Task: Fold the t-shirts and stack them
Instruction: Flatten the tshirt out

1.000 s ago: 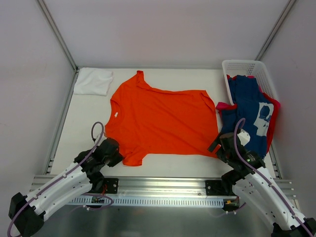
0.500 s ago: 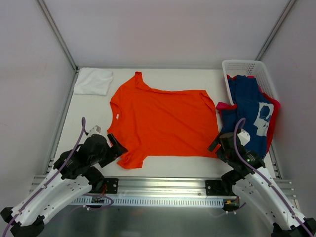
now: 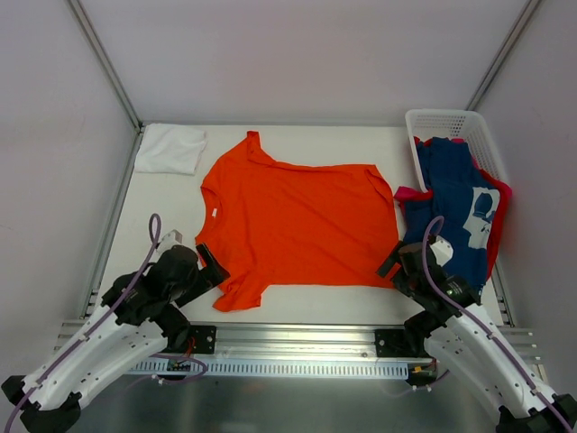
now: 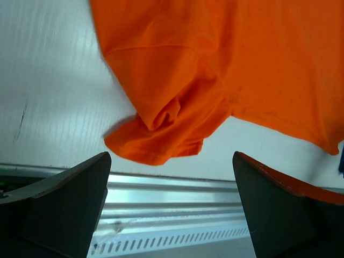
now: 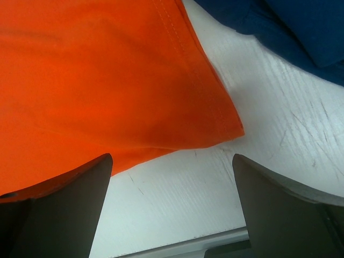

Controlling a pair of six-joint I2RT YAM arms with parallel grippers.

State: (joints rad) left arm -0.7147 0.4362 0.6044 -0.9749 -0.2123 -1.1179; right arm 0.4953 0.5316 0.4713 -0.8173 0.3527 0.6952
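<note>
A bright orange t-shirt (image 3: 293, 225) lies spread flat on the white table. Its near-left sleeve (image 4: 161, 134) lies crumpled just beyond my left gripper (image 3: 213, 267) (image 4: 172, 161), which is open and holds nothing. My right gripper (image 3: 394, 267) (image 5: 172, 158) is open over bare table, close to the orange shirt's near-right hem corner (image 5: 226, 126). A folded white t-shirt (image 3: 169, 149) lies at the back left. The navy t-shirt with white print (image 3: 455, 212) (image 5: 290, 32) drapes out of the basket over a pink-red one (image 3: 501, 194).
The white lattice basket (image 3: 442, 119) stands at the back right corner. An aluminium rail (image 3: 288, 338) (image 4: 177, 188) runs along the near table edge. Metal frame posts (image 3: 104, 63) and grey walls close in the sides and back.
My left gripper opened and let go of the orange sleeve, which now lies bunched on the table. The left arm swung slightly left and back. The right arm barely moved.
</note>
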